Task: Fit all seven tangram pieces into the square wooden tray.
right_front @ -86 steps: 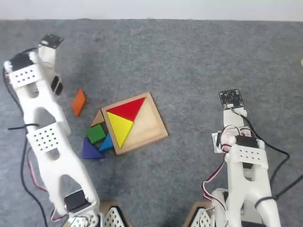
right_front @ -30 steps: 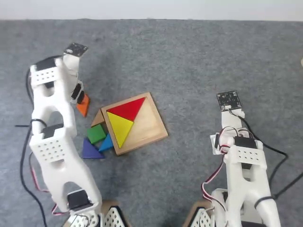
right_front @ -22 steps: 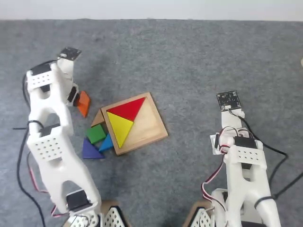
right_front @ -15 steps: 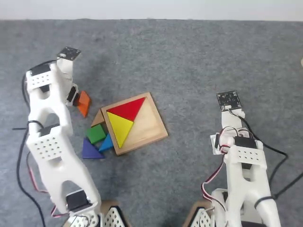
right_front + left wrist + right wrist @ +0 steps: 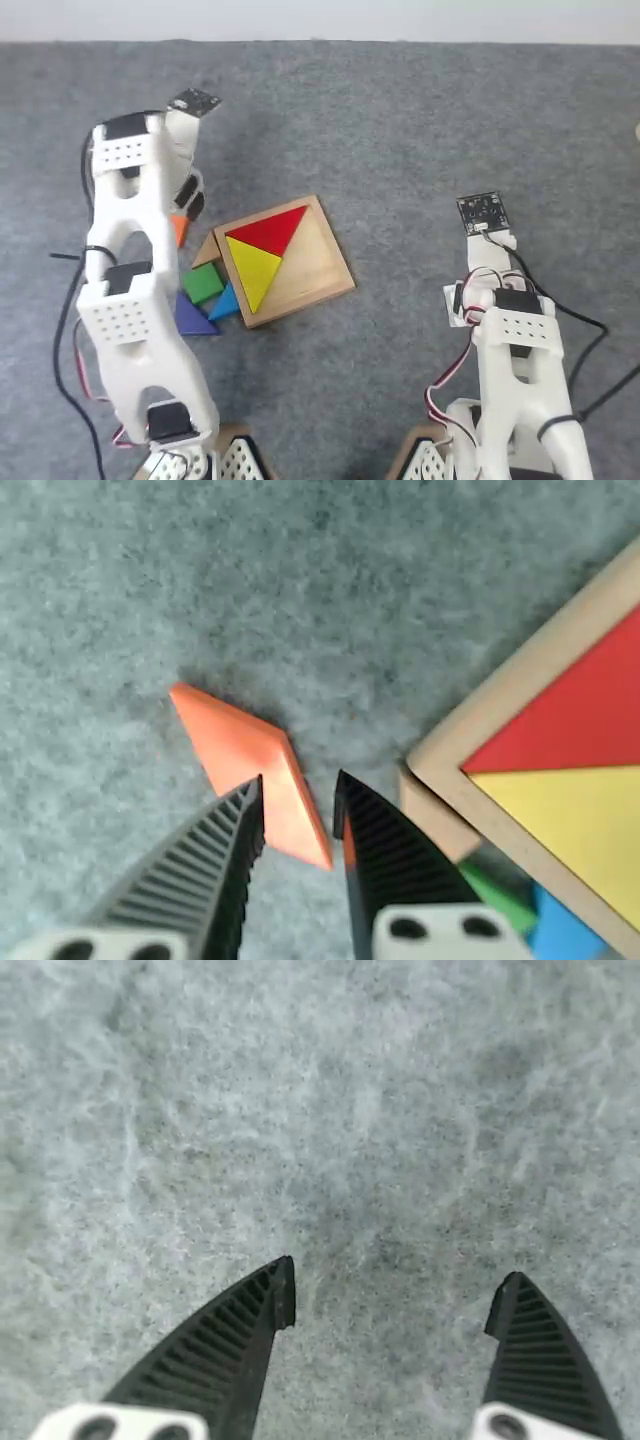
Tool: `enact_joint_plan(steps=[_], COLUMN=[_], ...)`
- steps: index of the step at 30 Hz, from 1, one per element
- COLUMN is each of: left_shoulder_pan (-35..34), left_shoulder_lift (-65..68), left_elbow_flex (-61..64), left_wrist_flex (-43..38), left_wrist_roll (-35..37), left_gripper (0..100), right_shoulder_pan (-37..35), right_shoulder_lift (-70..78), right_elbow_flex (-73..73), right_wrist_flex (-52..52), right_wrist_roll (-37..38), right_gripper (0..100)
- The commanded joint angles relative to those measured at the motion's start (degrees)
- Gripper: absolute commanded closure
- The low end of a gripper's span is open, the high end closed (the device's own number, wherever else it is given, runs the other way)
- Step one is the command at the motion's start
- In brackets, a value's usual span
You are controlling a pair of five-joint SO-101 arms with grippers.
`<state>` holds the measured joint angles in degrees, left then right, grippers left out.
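The square wooden tray [image 5: 318,262] lies mid-table with a red triangle [image 5: 270,228] and a yellow triangle [image 5: 253,270] inside it. Just off its left edge are a tan triangle [image 5: 208,250], a green square [image 5: 203,283], a light blue triangle [image 5: 225,300] and a dark blue triangle [image 5: 190,318]. My left gripper [image 5: 185,212] sits a little left of the tray's far-left corner, part open over the orange parallelogram [image 5: 240,742], whose near end sits between the fingers [image 5: 235,830]. The tray corner [image 5: 440,770] is close beside it. My right gripper [image 5: 390,1295] is open over bare carpet.
Grey carpet covers the whole table. The right arm [image 5: 510,330] stands at the near right, well apart from the tray. The tray's right half [image 5: 310,270] is bare wood. Open carpet stretches behind and to the right of the tray.
The left arm has swung from the far left toward the tray, reaching the orange parallelogram and bringing it nearer the tray's corner. The right arm has stayed still.
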<state>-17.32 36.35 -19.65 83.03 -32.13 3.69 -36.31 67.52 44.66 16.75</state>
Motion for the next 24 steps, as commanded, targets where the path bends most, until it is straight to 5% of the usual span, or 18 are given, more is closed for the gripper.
enact_joint_plan(steps=[1, 13, 24], left_shoulder_pan=[-0.88, -9.49, -13.71], left_shoulder_lift=[1.41, 14.51, 21.36], left_elbow_flex=[-0.22, -16.75, -26.95], left_wrist_flex=[-3.08, 5.27, 11.6], left_wrist_roll=[0.0, -4.48, -9.14], left_gripper=[89, 89, 77], right_shoulder_pan=[-0.13, -0.31, -0.13], right_shoulder_lift=[-1.27, -1.27, -1.27], right_elbow_flex=[-0.35, -0.35, -0.35], right_wrist_flex=[-1.1, -1.1, -1.1], right_wrist_roll=[0.62, 0.62, 0.62], right_gripper=[69.1, 69.1, 69.1])
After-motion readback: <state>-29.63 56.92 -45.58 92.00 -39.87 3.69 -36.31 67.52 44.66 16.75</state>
